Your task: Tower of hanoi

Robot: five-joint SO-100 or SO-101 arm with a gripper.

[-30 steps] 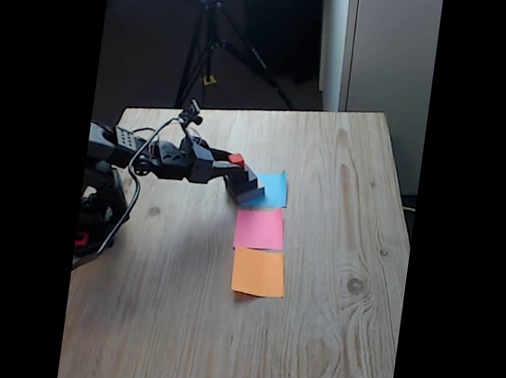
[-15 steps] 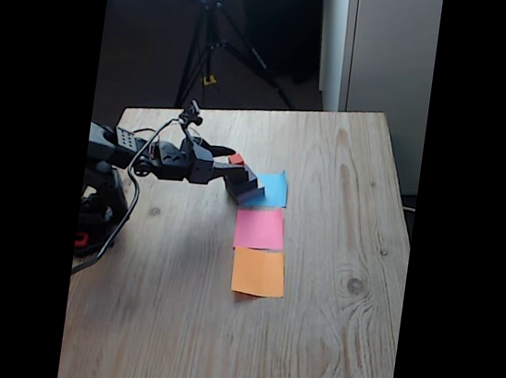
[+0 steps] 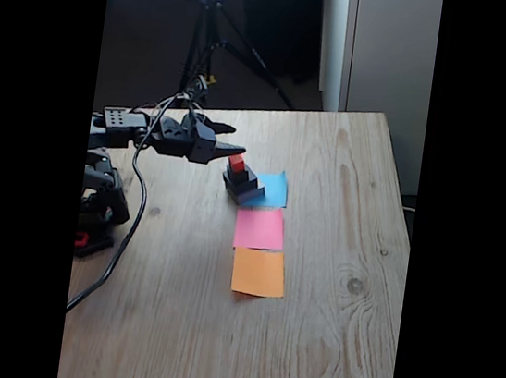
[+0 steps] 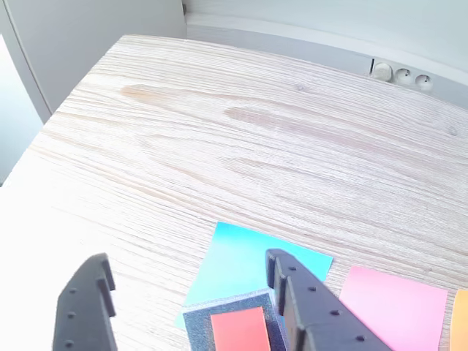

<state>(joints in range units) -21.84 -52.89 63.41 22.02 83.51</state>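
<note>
The Tower of hanoi stands as one stack on the left edge of the blue paper square (image 3: 275, 188): a tiny red cube (image 3: 236, 162) on top, black blocks (image 3: 241, 179) under it and a wider grey block (image 3: 247, 194) at the bottom. My gripper (image 3: 232, 142) hovers just up and left of the stack, clear of it. In the wrist view the gripper (image 4: 186, 262) is open with nothing held. The red cube (image 4: 238, 330) and the dark block (image 4: 219, 311) beneath it lie low between the two fingers (image 4: 307, 307).
A pink paper square (image 3: 259, 227) and an orange one (image 3: 259, 272) lie in a row in front of the blue one. The arm's base (image 3: 101, 211) and its cable (image 3: 119, 246) sit at the table's left edge. A tripod (image 3: 211, 44) stands behind the table.
The gripper has risen and drawn back to the left, off the stack. The red cube, between the fingers before, now stands free on top.
</note>
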